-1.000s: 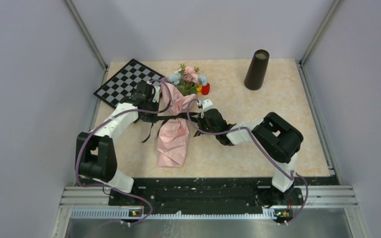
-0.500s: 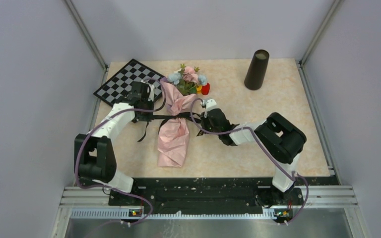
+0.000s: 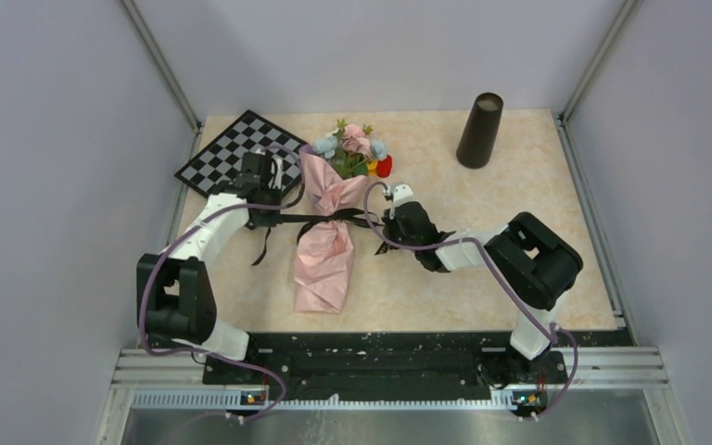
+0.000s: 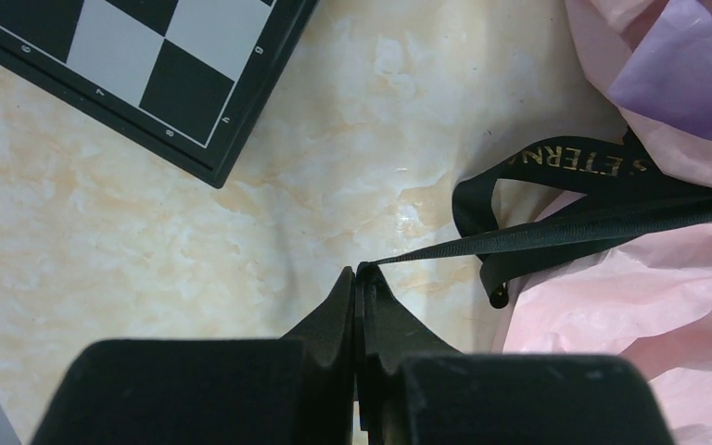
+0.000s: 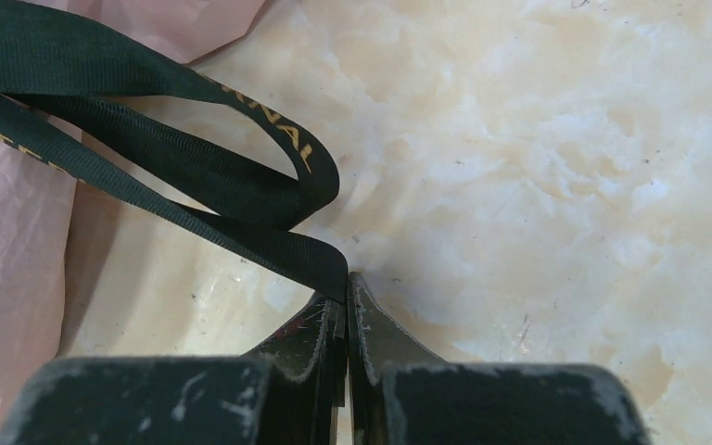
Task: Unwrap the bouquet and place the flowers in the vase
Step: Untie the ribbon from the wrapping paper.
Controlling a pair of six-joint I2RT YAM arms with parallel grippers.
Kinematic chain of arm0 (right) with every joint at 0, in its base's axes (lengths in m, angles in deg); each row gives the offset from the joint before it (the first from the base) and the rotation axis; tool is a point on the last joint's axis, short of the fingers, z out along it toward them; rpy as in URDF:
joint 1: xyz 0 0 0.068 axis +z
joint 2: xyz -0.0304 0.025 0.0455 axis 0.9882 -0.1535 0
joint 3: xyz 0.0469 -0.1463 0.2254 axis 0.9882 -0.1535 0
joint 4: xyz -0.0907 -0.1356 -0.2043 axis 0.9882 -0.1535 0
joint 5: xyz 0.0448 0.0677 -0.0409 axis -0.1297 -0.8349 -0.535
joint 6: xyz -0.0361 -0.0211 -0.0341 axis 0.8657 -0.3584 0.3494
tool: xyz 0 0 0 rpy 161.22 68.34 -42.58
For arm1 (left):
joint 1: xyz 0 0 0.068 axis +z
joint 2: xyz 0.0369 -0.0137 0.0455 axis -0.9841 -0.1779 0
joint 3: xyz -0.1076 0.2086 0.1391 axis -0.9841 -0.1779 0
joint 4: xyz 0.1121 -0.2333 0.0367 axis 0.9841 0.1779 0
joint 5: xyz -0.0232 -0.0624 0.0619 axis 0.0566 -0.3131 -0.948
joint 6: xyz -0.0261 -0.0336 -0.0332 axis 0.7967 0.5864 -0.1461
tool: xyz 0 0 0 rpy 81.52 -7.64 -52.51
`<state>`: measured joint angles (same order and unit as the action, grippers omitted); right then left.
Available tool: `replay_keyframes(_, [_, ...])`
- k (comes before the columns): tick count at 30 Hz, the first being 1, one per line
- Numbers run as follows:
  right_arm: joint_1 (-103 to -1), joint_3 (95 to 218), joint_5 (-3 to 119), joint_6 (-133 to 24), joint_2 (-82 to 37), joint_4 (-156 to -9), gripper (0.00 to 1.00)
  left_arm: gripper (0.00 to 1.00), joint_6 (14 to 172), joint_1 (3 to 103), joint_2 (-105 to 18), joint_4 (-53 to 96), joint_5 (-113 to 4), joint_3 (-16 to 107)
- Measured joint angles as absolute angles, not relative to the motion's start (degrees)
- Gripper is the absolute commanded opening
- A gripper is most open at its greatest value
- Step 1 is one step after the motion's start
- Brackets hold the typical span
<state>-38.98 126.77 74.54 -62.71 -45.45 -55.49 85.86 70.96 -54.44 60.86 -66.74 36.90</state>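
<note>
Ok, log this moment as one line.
step: untying ribbon | left gripper: shut on ribbon | right gripper: shut on ribbon | bouquet: wrapped, lying flat | vase: upright, no flowers

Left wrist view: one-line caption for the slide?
Left gripper, shut on the end of the black ribbon, holds it taut from the pink-wrapped bouquet; checkered board at upper left.

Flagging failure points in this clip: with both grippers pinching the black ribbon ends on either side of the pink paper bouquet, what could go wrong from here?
1. The left gripper and right gripper pinch the black gold-lettered ribbon only at their very tips; it may slip free.
2. The ribbon runs taut across the pink crinkled-paper bouquet; pulling could cinch the tie rather than loosen it, or tear the paper.
</note>
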Motion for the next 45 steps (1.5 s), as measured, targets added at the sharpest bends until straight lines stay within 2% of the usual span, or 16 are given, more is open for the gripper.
replay_keyframes(45, [-48.59, 122.37, 76.77, -65.11, -33.39, -64.52, 0.00, 0.00, 85.92, 79.79, -48.78, 60.80, -69.60, 35.80])
